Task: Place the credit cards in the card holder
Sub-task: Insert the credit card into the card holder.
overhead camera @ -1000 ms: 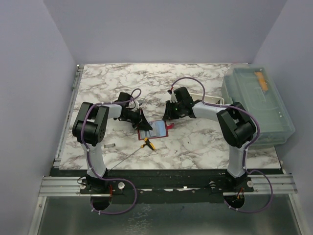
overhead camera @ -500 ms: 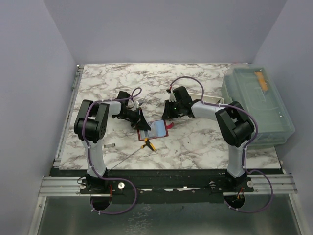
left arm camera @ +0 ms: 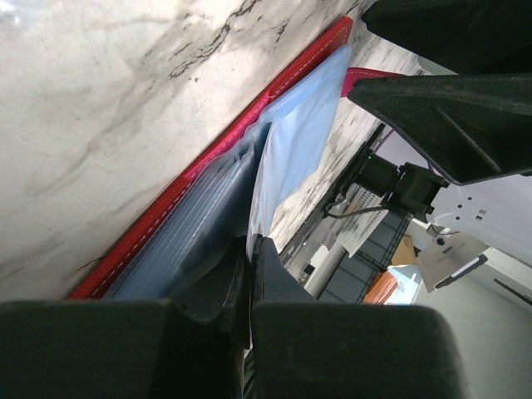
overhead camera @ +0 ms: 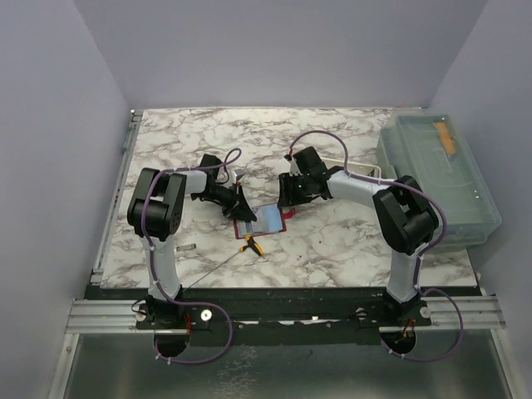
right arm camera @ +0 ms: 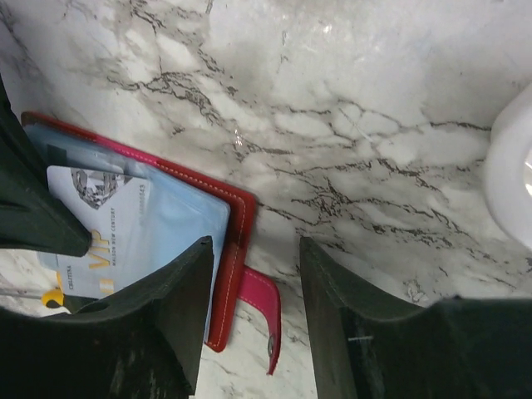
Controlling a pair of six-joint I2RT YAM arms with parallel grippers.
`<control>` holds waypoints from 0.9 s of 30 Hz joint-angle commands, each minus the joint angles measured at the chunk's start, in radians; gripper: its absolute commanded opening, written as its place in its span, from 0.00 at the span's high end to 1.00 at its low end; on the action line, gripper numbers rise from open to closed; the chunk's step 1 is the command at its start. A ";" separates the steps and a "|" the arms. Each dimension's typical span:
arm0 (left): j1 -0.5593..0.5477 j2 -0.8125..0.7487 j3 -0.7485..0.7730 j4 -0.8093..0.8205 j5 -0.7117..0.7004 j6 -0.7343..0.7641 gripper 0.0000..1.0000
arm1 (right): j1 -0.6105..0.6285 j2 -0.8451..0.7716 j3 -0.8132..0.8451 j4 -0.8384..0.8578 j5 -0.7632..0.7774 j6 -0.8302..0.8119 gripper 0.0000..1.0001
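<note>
From above, the open red wallet (overhead camera: 264, 219) lay on the marble table (overhead camera: 183, 141) between the two arms. The left gripper (overhead camera: 241, 208) was at its left edge and the right gripper (overhead camera: 287, 194) at its far right corner. A yellow-handled tool (overhead camera: 252, 244) lay just in front of the wallet, and a clear bin (overhead camera: 436, 179) stood at the right.

The left wrist camera showed the left gripper (left arm camera: 252, 249) pinched shut on the edge of the whitish printed card (left arm camera: 295, 145). The card was tilted up over the wallet's (left arm camera: 249, 125) blue-grey lining. I could not tell whether it sat in a slot.

In the right wrist camera, the right gripper (right arm camera: 256, 249) had its jaws spread and held nothing. It was above the wallet's (right arm camera: 237, 241) right edge and pink strap (right arm camera: 262, 312). The printed card (right arm camera: 108, 241) lay over the lining, and the white tray (right arm camera: 511, 183) showed at the right.
</note>
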 commanded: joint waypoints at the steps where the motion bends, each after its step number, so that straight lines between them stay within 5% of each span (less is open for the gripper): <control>1: 0.000 0.025 0.000 -0.037 -0.046 0.044 1.00 | 0.012 -0.002 -0.058 -0.078 -0.006 -0.020 0.49; 7: -0.001 0.046 0.013 -0.038 -0.014 0.043 1.00 | 0.029 0.060 -0.063 -0.016 0.011 -0.012 0.50; 16: -0.043 0.091 0.087 -0.037 -0.021 0.009 1.00 | 0.029 0.112 -0.054 0.042 -0.047 -0.006 0.76; 22: -0.064 0.111 0.135 -0.040 -0.089 -0.028 0.99 | 0.029 0.106 -0.057 0.049 -0.043 0.025 0.80; 27: -0.064 0.002 0.084 -0.042 -0.226 -0.065 0.71 | 0.023 0.067 -0.058 0.004 -0.005 0.033 0.79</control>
